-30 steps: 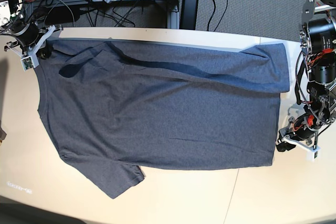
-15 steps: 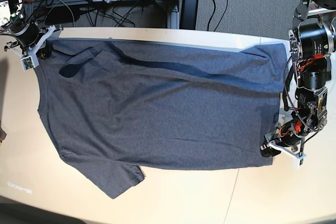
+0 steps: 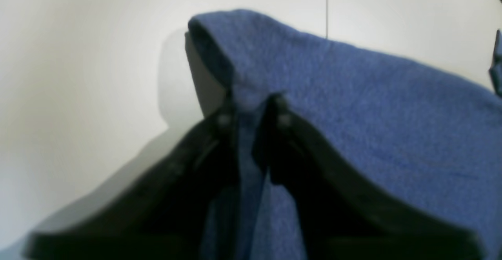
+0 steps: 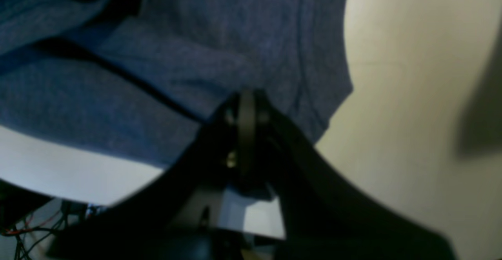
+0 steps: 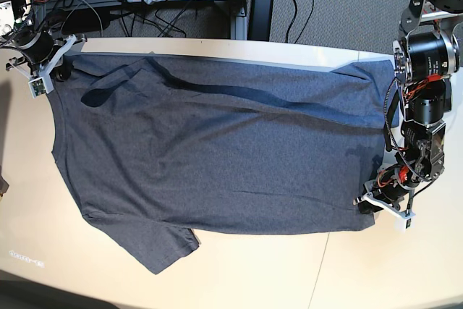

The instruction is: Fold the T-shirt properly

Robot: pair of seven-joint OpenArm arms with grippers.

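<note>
Grey cloth: our T-shirt (image 5: 217, 150) lies spread flat on the pale table (image 5: 289, 273), plain side up, one sleeve poking out toward the table's near edge.
Left gripper: we see our left gripper (image 3: 251, 107) nearly closed, with a thin fold of the shirt's hem pinched between its jaws. From above, it sits at the shirt's corner by the table's right end.
Right gripper: our right gripper (image 4: 246, 111) is closed tight at the shirt's edge. We think it has cloth in it, but its own dark body hides the bite. From above, it sits at the shirt's far corner by the table's left end.
Step we think we are on: both corners look taken, but letting go with the right gripper while the left works on at its corner comes next.
What could go wrong: the left pinch looks small, so the cloth may slip out if we pull hard or fast.
Also: the shirt already has a long wrinkle near the table's far edge. That wrinkle could get folded in.
Also: if one arm lifts sooner than the other, the fold may end up crooked.
Writing: we can read no words, brand or label anywhere on the shirt or the table.
</note>
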